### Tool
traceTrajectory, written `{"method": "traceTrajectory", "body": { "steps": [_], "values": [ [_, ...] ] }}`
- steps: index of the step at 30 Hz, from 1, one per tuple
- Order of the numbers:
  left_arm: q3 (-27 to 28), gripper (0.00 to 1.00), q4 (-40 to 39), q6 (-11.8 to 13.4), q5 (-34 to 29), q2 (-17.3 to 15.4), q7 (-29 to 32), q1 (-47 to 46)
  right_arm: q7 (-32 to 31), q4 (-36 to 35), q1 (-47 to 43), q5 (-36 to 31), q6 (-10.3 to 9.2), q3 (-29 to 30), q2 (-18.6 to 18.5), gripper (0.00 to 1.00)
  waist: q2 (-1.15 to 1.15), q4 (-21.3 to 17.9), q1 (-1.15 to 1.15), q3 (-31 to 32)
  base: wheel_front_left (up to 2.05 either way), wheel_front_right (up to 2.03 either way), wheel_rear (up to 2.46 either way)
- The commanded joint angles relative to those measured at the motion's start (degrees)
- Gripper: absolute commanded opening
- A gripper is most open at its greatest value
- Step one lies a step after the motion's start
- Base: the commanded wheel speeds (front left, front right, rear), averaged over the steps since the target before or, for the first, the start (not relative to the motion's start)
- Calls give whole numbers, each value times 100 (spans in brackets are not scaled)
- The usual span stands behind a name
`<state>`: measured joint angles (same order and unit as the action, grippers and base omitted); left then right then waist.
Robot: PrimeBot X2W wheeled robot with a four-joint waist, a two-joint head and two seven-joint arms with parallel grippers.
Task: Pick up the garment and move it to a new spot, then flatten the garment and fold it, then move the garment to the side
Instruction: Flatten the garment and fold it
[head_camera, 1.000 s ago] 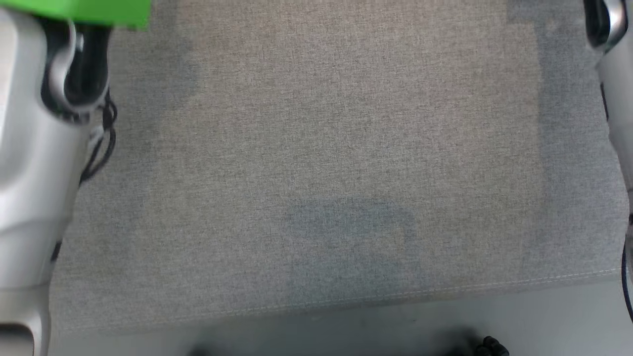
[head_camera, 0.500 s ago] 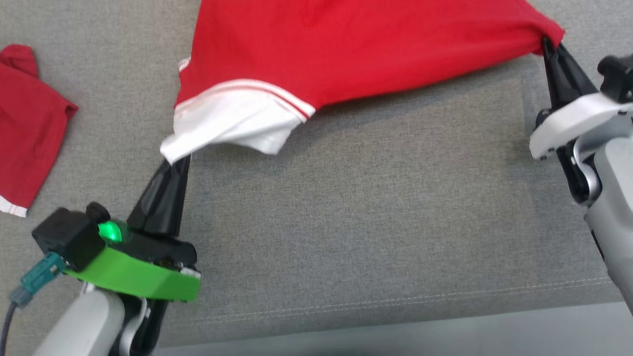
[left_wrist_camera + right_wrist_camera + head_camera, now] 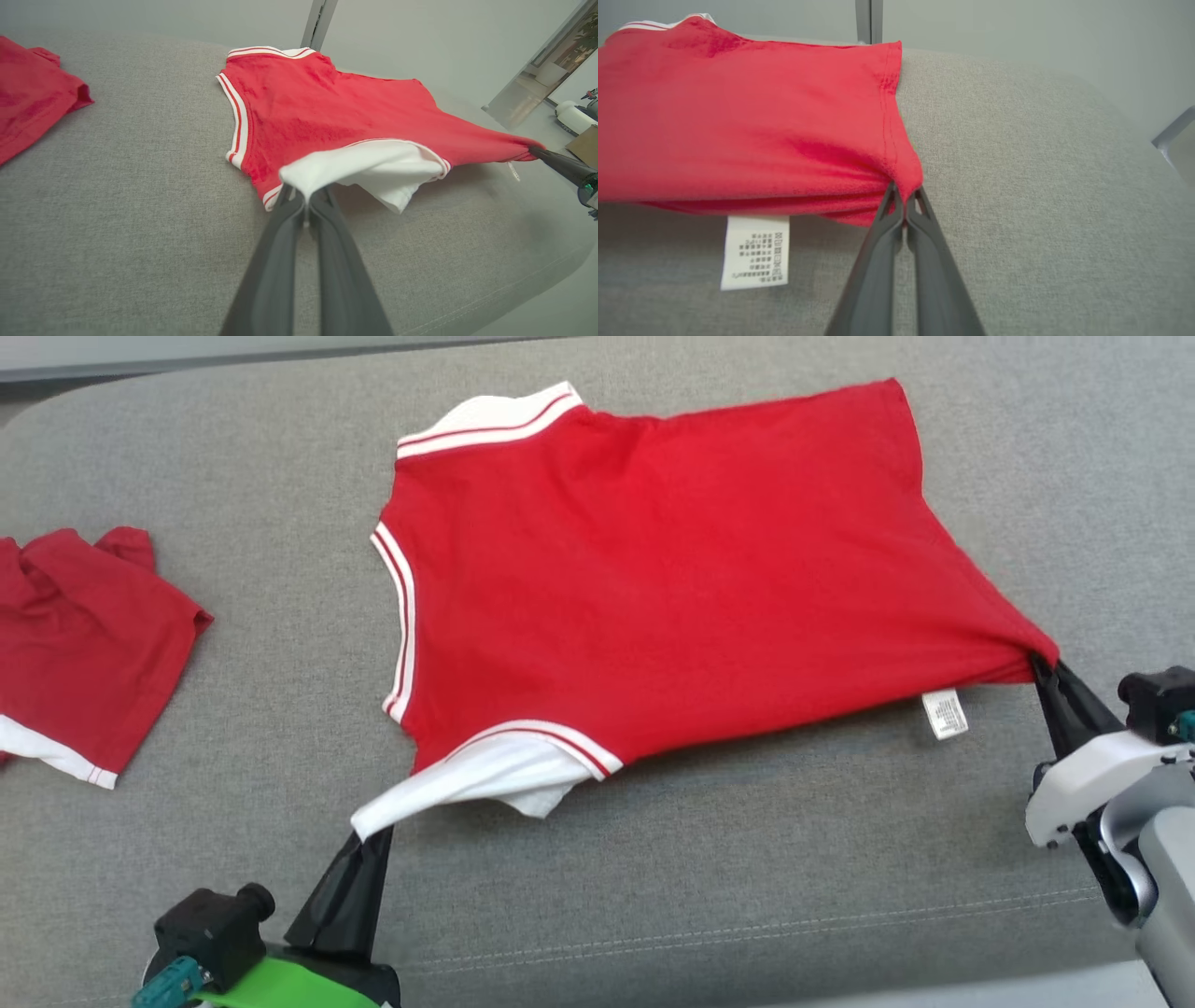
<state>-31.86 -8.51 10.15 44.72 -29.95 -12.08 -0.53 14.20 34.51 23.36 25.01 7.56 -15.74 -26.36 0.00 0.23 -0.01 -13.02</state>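
Grey upholstered cushion (image 3: 709, 905), bearing all items. Red garment (image 3: 653, 579) with white striped trim lies spread mostly flat on it, near edge lifted; a second red garment (image 3: 84, 644) lies crumpled well apart beyond its striped edge. Left gripper (image 3: 372, 835), jaws pinched on the garment's white sleeve; right gripper (image 3: 1041, 665), jaws pinched on its red hem corner, with a white care label (image 3: 945, 715) hanging just beside.
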Motion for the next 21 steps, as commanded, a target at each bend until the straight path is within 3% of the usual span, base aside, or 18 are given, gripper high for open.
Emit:
{"method": "traceTrajectory", "body": {
  "steps": [1, 12, 21],
  "values": [
    [-1, 0, -55, 83, -14, -80, 47, 170, -60, -72, -187, 74, -14, 36, -108, 0, 0, -37, 1, 164, 0, 0, 0],
    [12, 0, -611, 369, 196, -246, 413, 565, -657, -841, -1067, 282, -14, 214, -312, 0, 0, -46, 1, 380, 0, 0, 0],
    [23, 0, -290, 148, 355, 170, 528, -342, -1309, -1244, -759, 325, -13, 171, -181, 0, 0, -167, 1, 289, 0, 0, 0]
  ]
}}
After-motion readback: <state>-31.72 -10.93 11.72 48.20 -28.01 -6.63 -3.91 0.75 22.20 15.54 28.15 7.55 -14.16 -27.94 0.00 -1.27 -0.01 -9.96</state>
